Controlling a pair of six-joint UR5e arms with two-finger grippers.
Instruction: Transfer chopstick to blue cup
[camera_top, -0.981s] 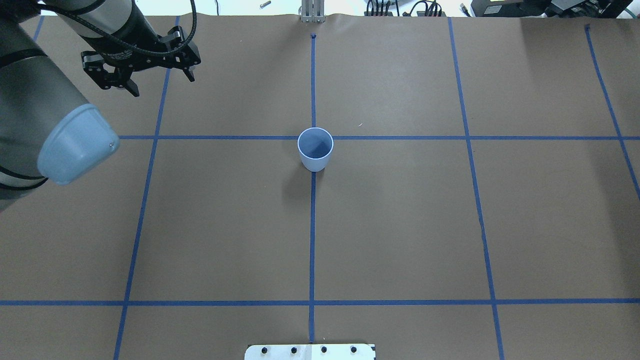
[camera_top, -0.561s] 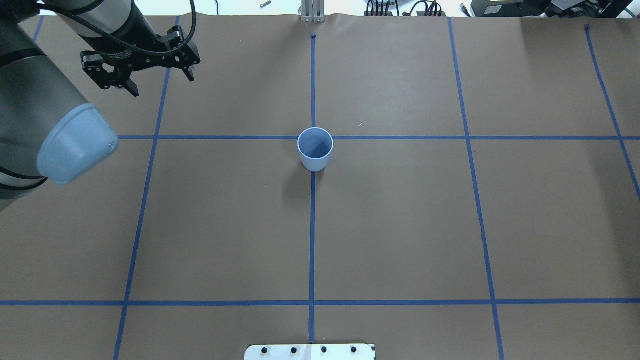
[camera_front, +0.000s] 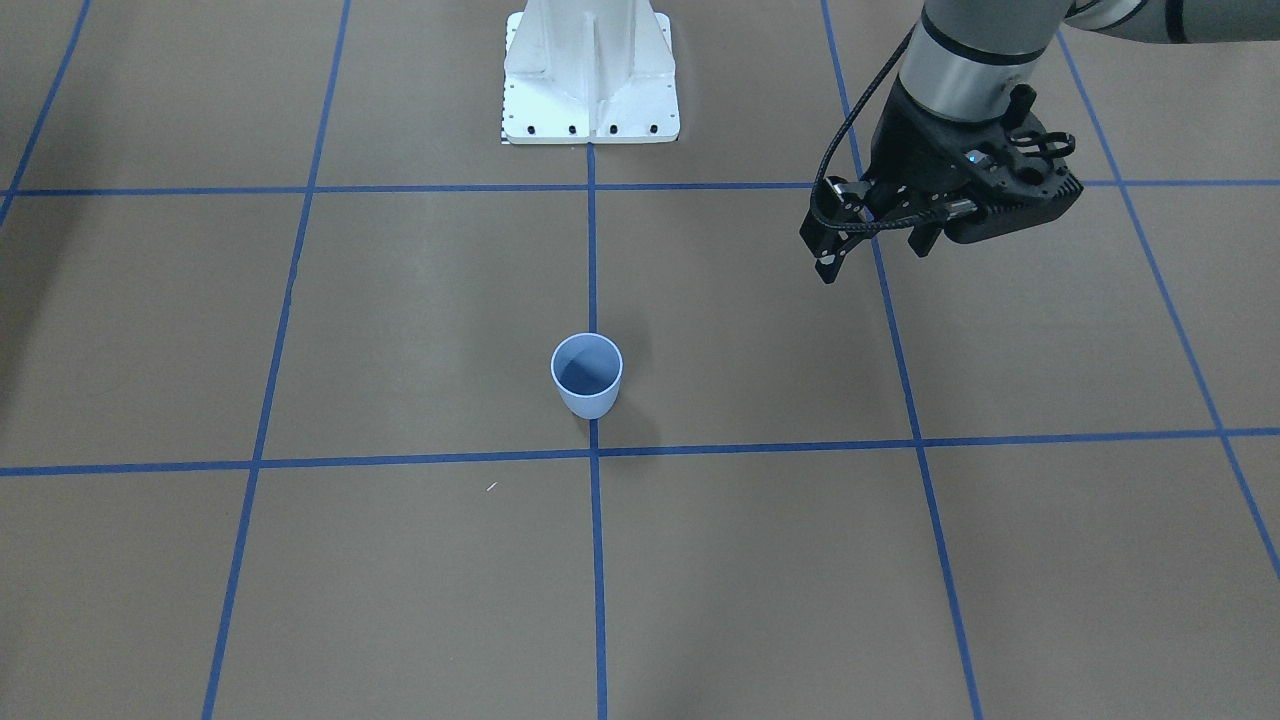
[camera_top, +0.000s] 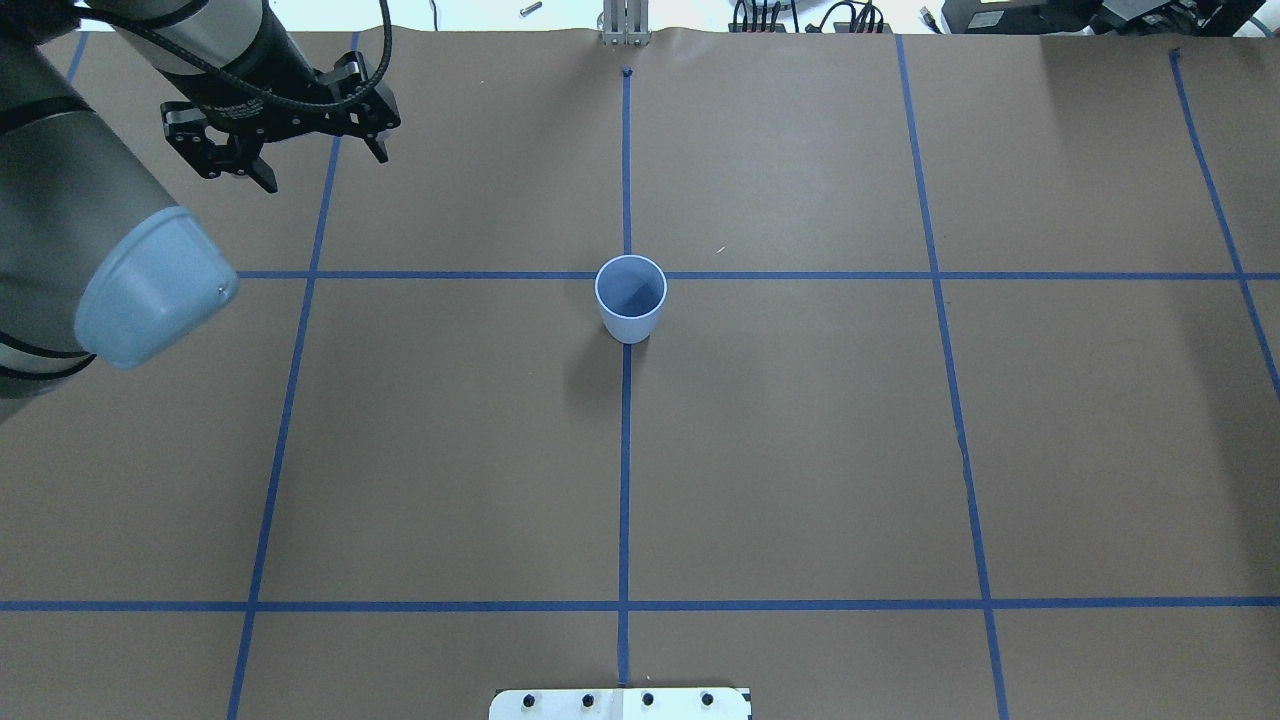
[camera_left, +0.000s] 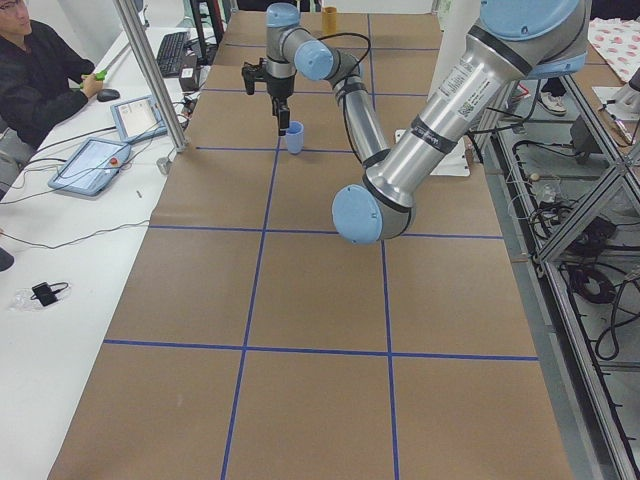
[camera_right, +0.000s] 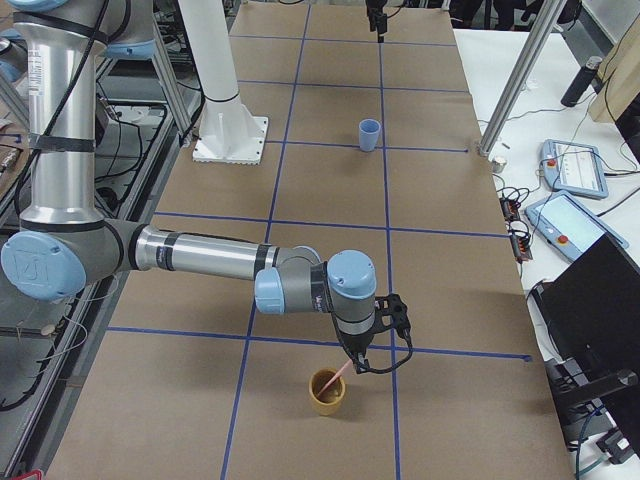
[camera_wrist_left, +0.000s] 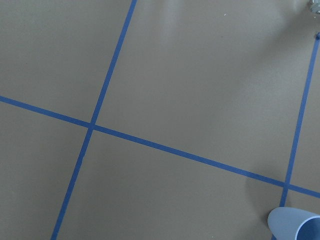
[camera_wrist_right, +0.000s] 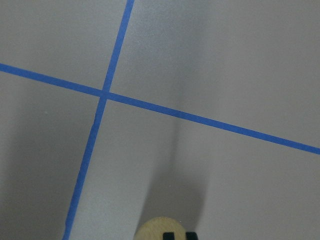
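Front view: the left claw (camera_front: 875, 258) hangs spread and empty, the blue cup (camera_front: 586, 375) standing well apart from it. Right-side view: the chopstick (camera_right: 338, 377) leans in a tan cup (camera_right: 327, 392) just beneath the right claw (camera_right: 360, 352), whose grip cannot be told. Light, stiff and slick, it likely wants pinching near its upper end.

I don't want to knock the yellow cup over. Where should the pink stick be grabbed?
Grip the chopstick by its upper end, the part poking out above the rim of the yellow cup, and come from above. It leans in the cup with its lower part hidden inside, so only the top is free. Probably best to lift along its slant.
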